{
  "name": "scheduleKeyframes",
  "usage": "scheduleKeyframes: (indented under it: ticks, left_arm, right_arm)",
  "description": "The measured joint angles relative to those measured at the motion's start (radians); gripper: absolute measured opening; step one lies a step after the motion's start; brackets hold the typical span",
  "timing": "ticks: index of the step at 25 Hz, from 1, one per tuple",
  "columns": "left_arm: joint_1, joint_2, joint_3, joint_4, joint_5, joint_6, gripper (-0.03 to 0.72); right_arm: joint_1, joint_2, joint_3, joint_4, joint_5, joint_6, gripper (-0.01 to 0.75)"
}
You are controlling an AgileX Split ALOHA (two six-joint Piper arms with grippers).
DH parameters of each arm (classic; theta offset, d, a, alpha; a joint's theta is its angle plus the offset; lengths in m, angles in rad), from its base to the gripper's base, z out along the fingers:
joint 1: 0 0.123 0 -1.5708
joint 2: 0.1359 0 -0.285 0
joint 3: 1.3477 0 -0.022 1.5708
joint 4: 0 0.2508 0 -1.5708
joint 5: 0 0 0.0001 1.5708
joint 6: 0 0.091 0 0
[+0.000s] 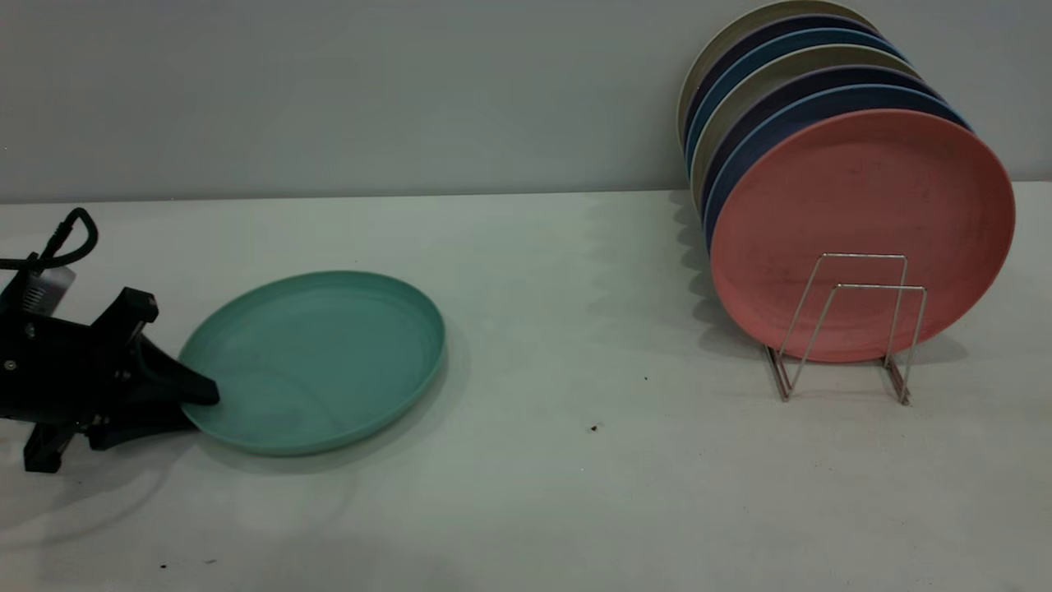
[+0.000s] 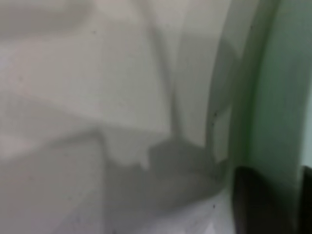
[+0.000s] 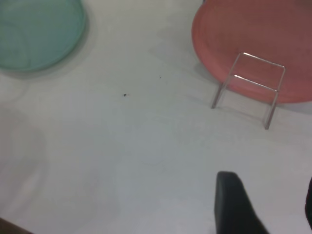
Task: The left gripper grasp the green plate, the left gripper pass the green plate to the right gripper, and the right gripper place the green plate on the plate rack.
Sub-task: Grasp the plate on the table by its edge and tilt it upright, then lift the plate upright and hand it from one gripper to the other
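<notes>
Straddling the nine-o'clock rim of the green plate [image 1: 316, 362], which lies flat on the table [image 1: 575, 493] well apart from the plate rack [image 1: 846, 329], the left gripper [image 1: 193, 395] with jaws parted should, I judge, close squarely before lifting.

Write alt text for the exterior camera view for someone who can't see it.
The left gripper reaches the near-left rim of the green plate, which lies on a white table. At right, a plate rack holds upright plates, a salmon-pink plate foremost, with two empty wire loops in front.
</notes>
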Motion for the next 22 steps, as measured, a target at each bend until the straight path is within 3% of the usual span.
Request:
scheduleKeyframes:
  ticks: [1,4,13,22]
  left_arm:
    - [0.0,0.0,0.0,0.0,0.0,0.0,0.103]
    - [0.0,0.0,-0.001,0.005,-0.003,0.01,0.025]
    - [-0.022,-0.115,-0.07,0.084,-0.019,0.034,0.016]
    - [-0.258,-0.193,-0.087,0.224,-0.078,-0.017,0.015]
  right_arm:
    - [0.0,0.0,0.0,0.0,0.0,0.0,0.377]
    - [0.0,0.0,0.0,0.011,0.004,0.0,0.377]
    - [0.0,0.108,0.0,0.225,-0.014,-0.063,0.377]
    - [0.0,0.433,-0.002,0.695,-0.066,-0.547,0.343]
